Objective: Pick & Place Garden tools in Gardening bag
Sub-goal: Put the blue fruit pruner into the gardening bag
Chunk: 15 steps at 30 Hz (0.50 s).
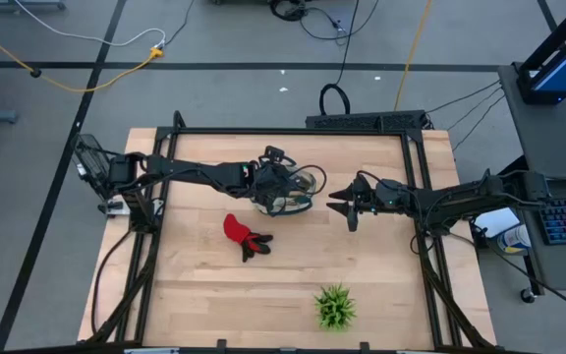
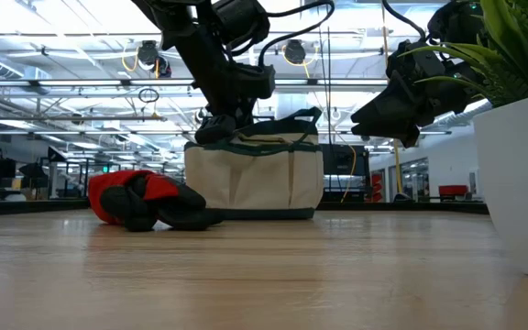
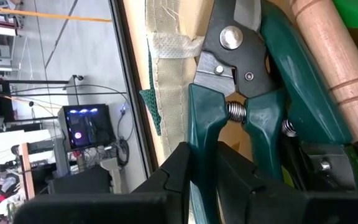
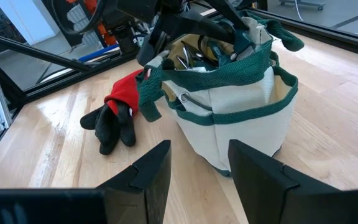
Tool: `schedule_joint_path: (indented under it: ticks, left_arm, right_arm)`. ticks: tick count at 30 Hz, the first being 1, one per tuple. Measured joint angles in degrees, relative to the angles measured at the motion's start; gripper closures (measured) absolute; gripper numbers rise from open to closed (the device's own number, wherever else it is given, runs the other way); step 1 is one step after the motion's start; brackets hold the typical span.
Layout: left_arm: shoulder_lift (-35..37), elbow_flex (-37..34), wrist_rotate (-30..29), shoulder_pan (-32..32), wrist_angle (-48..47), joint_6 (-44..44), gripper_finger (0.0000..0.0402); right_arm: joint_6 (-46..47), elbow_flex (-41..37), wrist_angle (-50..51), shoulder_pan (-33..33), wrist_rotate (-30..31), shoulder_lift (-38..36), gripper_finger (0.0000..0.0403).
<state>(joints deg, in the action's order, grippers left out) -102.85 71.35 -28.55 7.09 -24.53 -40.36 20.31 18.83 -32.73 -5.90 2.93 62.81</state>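
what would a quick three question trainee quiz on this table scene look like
1. True or false: the red-and-black glove lies inside the gardening bag.
2. What does the left gripper hold? A) a trowel B) the pruning shears C) the green plant
3. Fill in: the right gripper hovers beside the bag with fingers ____.

Key: 1 false, it lies on the table beside the bag; 2 B, by one green handle, at the bag's mouth; 3 open, holding nothing.

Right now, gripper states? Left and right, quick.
Left gripper: shut on shears, inside the bag.
Right gripper: open, empty, hovering beside the bag.
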Motion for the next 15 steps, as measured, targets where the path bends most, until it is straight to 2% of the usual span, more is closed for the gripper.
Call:
schedule_joint_path:
  ticks: [15]
  left_arm:
    - [-0.09,-0.04,-2.77,-1.60,0.26,-2.03,0.0339]
  right_arm:
    - [-3.50,0.00,0.00,0.00,0.01,-0.01,0.0245]
